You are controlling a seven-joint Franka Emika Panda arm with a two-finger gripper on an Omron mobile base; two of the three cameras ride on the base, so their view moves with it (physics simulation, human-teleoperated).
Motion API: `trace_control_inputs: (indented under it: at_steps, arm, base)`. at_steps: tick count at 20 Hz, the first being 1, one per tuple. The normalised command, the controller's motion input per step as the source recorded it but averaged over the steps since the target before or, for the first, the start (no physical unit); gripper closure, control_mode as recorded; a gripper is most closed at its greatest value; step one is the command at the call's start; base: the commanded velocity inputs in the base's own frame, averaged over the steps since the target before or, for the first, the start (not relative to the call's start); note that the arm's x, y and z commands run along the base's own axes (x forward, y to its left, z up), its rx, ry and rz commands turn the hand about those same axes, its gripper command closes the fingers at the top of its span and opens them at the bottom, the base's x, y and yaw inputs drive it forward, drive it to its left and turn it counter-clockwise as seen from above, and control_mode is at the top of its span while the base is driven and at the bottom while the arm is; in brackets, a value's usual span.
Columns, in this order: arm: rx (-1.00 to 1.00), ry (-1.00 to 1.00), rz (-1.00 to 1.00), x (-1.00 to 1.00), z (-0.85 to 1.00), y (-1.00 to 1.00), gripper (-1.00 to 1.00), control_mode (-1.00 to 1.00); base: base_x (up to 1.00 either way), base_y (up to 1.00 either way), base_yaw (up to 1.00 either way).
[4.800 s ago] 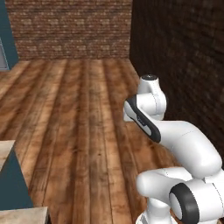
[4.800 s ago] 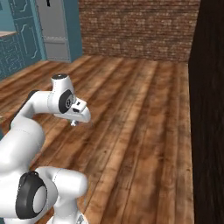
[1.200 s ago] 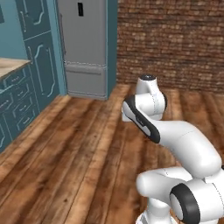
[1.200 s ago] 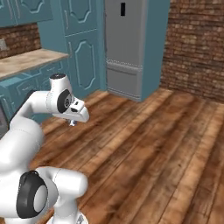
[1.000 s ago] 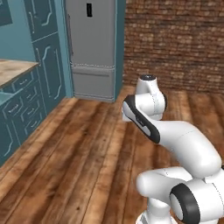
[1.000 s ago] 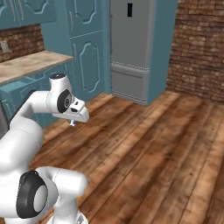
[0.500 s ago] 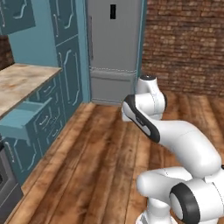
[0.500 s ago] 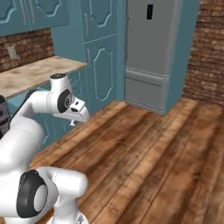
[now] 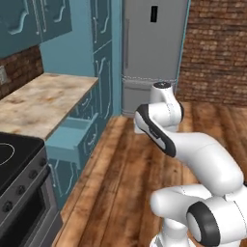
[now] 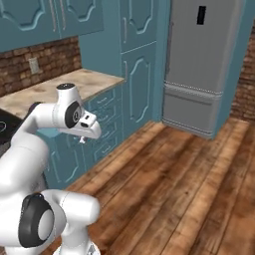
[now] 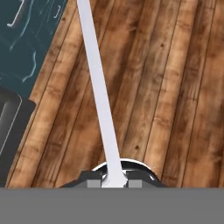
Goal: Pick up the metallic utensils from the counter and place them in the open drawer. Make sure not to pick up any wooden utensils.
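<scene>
We've got the two-finger gripper [image 11: 114, 183] pinched narrow on a long silver-grey metal utensil [image 11: 98, 89], whose long axis runs straight out from the fingertips over the brown wood-plank floor [image 11: 175, 87]. The open teal-blue box drawer [image 9: 72, 137] sticks out below the front edge of the beige marble counter [image 9: 43, 99], off to the arm's left, beside the black-topped stove.

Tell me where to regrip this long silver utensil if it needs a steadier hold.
Probably nearer mid-length, closing across its narrow width from the flat side. The gripper pinches the silver utensil at one end, so nearly its whole slim length sticks out unsupported.
</scene>
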Motion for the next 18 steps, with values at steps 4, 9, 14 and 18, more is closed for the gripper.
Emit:
trace_control_inputs:
  at_steps: [4, 9, 14, 18]
  arm:
    - [0.00, 0.00, 0.00, 0.00, 0.00, 0.00, 1.00, 1.00]
    - [0.00, 0.00, 0.00, 0.00, 0.00, 0.00, 1.00, 1.00]
    - [0.00, 0.00, 0.00, 0.00, 0.00, 0.00, 1.00, 1.00]
    - [0.00, 0.00, 0.00, 0.00, 0.00, 0.00, 1.00, 1.00]
  base:
    - [0.10, 0.56, 0.00]
    - [0.21, 0.60, 0.00]
    - [0.48, 0.76, 0.00]
    - [0.41, 0.33, 0.00]
